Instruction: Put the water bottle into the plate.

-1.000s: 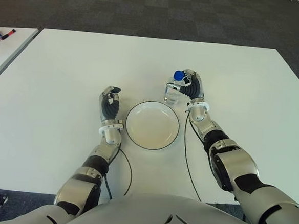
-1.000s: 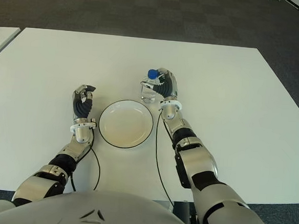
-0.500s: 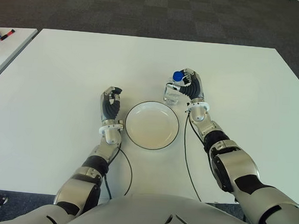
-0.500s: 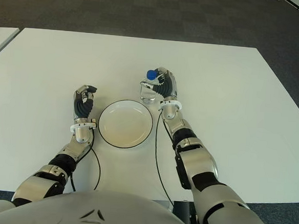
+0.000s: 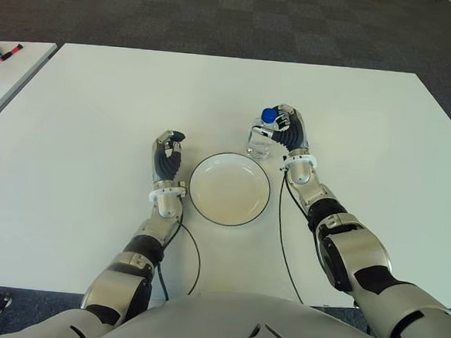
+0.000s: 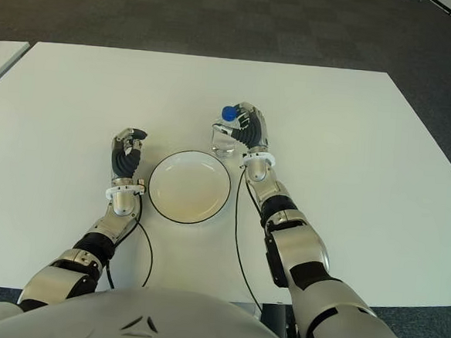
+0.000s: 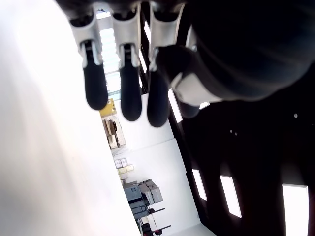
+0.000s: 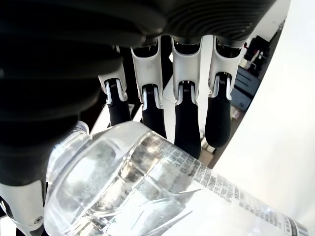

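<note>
since a second ago we see almost no motion: the right hand (image 5: 288, 132) has kept its place just beyond the plate's (image 5: 229, 189) far right rim, and the water bottle's blue cap (image 5: 269, 114) has barely shifted. that hand's fingers (image 8: 187, 123) are curled around the clear water bottle (image 5: 260, 140), gripping its body. the bottle stands outside the plate, just beside the rim, on the white table (image 5: 98, 106). our left hand (image 5: 167, 157) shows just left of the plate, fingers (image 7: 122, 96) half curled and holding nothing.
</note>
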